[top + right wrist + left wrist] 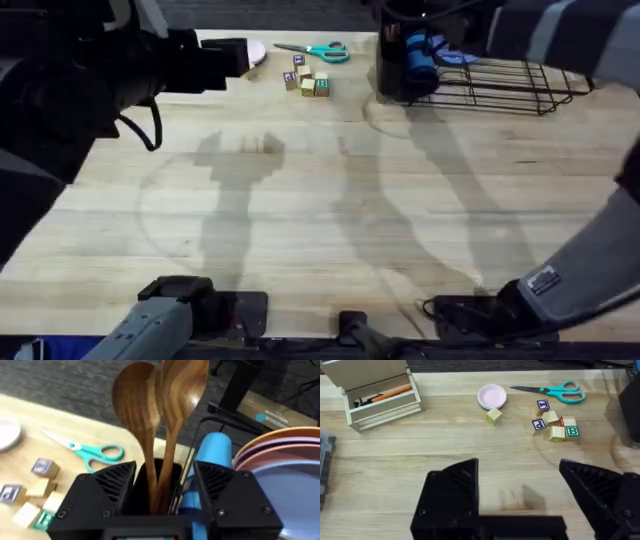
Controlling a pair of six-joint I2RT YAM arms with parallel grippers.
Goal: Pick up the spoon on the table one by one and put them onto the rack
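Two dark brown wooden spoons [137, 405] stand upright, bowls up, in the black utensil holder [393, 75] at the left end of the black wire rack [500, 88]. My right gripper [165, 477] hovers over the holder, open, with both handles in the gap between its fingers [107, 492]; neither pad visibly presses them. My left gripper [520, 485] is open and holds nothing, raised above the table [330, 200] at its far left [235, 55].
Teal scissors [322, 50], several letter blocks [306, 82] and a small pink dish [492, 396] lie along the far edge. A beige stand [380, 395] sits further left. A blue cylinder [215, 455] and stacked plates [290, 460] occupy the rack.
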